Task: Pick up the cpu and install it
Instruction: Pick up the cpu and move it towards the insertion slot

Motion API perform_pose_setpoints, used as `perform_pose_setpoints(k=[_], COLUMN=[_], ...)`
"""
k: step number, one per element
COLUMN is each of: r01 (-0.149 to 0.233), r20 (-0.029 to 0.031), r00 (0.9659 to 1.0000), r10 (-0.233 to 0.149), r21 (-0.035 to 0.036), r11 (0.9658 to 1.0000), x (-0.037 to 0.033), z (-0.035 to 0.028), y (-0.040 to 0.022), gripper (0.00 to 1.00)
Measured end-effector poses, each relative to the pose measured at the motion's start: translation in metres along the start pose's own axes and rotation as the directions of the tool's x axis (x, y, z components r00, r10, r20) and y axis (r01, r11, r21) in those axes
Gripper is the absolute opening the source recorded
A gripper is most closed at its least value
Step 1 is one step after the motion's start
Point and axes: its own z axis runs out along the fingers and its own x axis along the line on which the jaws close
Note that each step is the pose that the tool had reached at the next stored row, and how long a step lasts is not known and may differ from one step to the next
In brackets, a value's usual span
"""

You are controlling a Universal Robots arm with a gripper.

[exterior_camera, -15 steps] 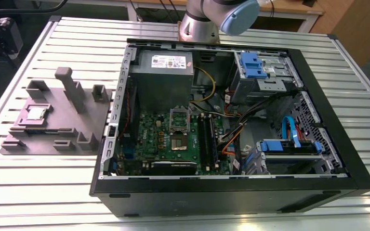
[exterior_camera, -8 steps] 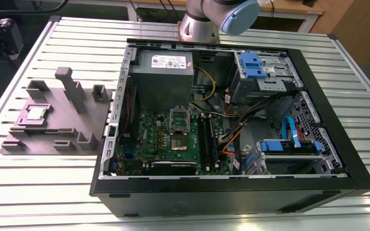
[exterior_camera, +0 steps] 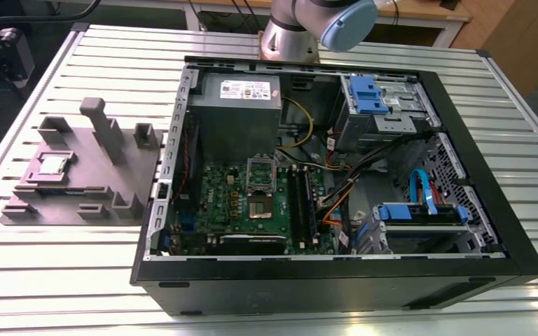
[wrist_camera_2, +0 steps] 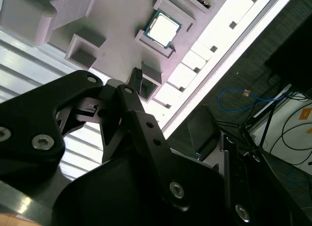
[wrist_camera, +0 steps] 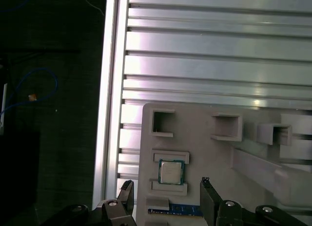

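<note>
Cpu (wrist_camera: 170, 172): small flat square chip, silvery-grey metal top, darker green rim. Lies face up in a shallow square pocket of the grey moulded plastic holder plate (wrist_camera: 195, 133), just ahead of the jaws and centred on the gap between them in the first wrist view. Touched by neither finger, not lifted.

Black two-fingered gripper (wrist_camera: 165, 182): jaws spread wide, nothing held, gap broader than the chip. One black fingertip (wrist_camera: 126, 187) to each side of the pocket's line, stopping short of it. Seems to hover above the plate; height over the chip hard to tell.

Further to the exterior view's right, well apart from the jaws: open black metal tower computer case (exterior_camera: 344, 280), laid on its side on the ribbed silver aluminium table (exterior_camera: 64, 280). Inside it, green rectangular motherboard (exterior_camera: 227, 203), with the silver square socket (exterior_camera: 258, 208) near the middle and the hinged silver frame (exterior_camera: 261, 170) apparently swung up. Looks unoccupied, though too small to be sure.

Progress, as a judgement: early. Jaws lined up over the chip but still to be lowered. Grasp, lift, carry across to the case and seating in the socket all left to do.
</note>
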Motion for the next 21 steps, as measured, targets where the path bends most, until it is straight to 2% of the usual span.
perform_pose_setpoints(k=[21], r01=[0.0], r20=[0.0002], r00=[1.0], r10=[0.0], r21=[0.0], r11=[1.0], x=[0.0002], z=[0.007], y=[-0.0003], gripper=[0.65])
